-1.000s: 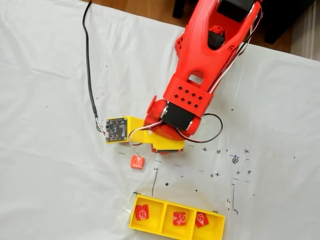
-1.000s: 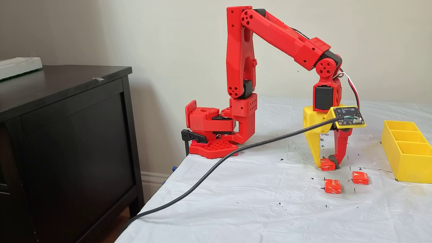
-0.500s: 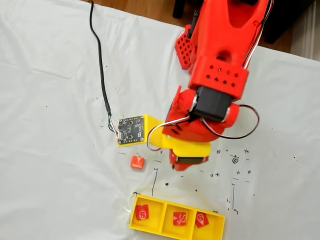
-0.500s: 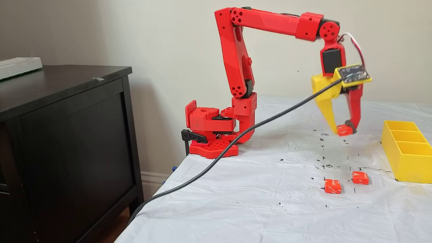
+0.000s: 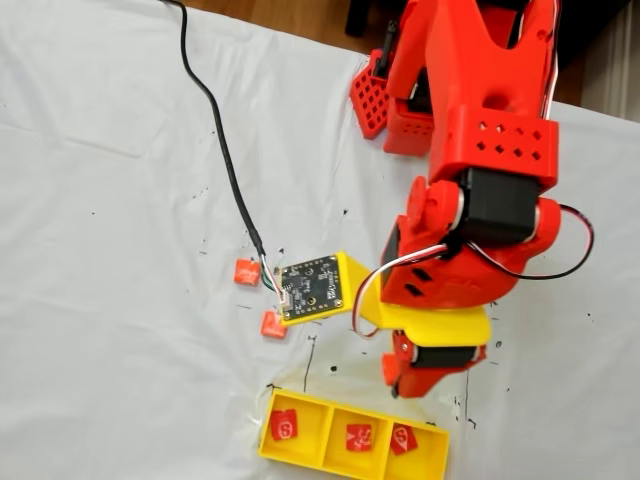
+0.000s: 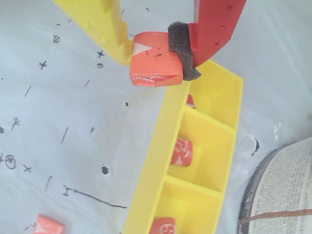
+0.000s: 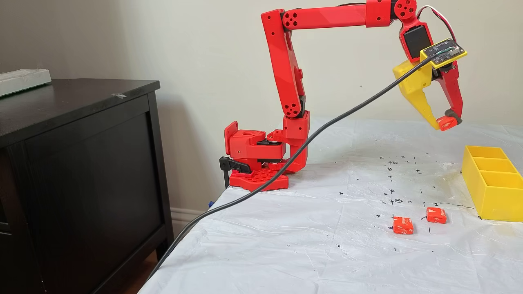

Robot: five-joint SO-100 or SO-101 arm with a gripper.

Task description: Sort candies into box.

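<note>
Red-orange candy (image 6: 156,66) pinched in the tool (image 7: 444,122), raised high above the bench (image 7: 327,245).
Yellow box (image 5: 300,455) sits below with one candy in each of three sections; two more candies (image 7: 403,225) lie on the bench beside it.

A plain off-white wall (image 7: 204,49) stands behind everything, unevenly lit, with a white baseboard (image 7: 186,218) at its foot. Far out to the left of the gripper in the side-on fixed view sits a dark, near-black cabinet (image 7: 77,171) — a pale flat object (image 7: 22,81) rests on its top. Below the gripper spreads a wrinkled white table covering (image 7: 310,249) dotted with small ink marks. Brown wooden floor (image 5: 290,18) shows past the covering's far edge in the top-down fixed view.
</note>
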